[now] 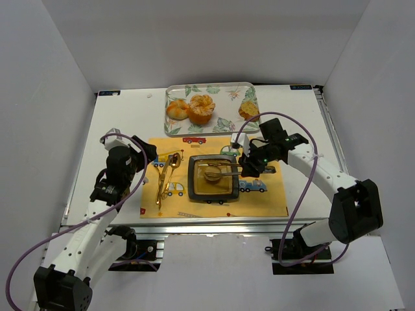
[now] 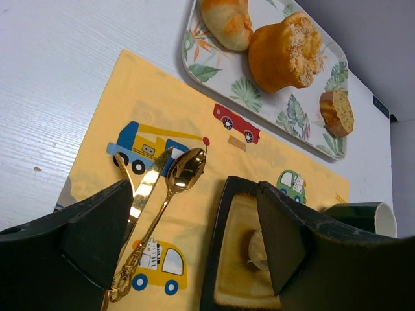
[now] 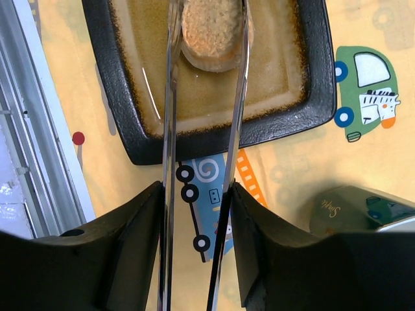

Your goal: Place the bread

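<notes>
A slice of bread [image 3: 209,32] lies in the middle of the dark square plate [image 3: 318,78], between the two tips of the metal tongs [image 3: 170,129]. My right gripper [image 3: 194,194] is half open around the tongs' two arms, which stand slightly apart beside the bread. From above, the right gripper [image 1: 249,167] sits at the plate's [image 1: 192,188] right edge, the tongs [image 1: 224,172] reaching over the bread [image 1: 211,173]. My left gripper [image 1: 148,155] hangs open over the placemat's left part. In the left wrist view the left gripper [image 2: 194,227] has nothing between its fingers, and the bread [image 2: 256,249] is half hidden.
A leaf-patterned tray [image 1: 170,97] at the back holds three more pastries [image 1: 201,109]. A gold spoon [image 2: 185,170] and other gold cutlery [image 2: 146,188] lie left of the plate on the yellow placemat [image 1: 272,201]. A dark mug [image 3: 350,207] stands by the plate's far right corner.
</notes>
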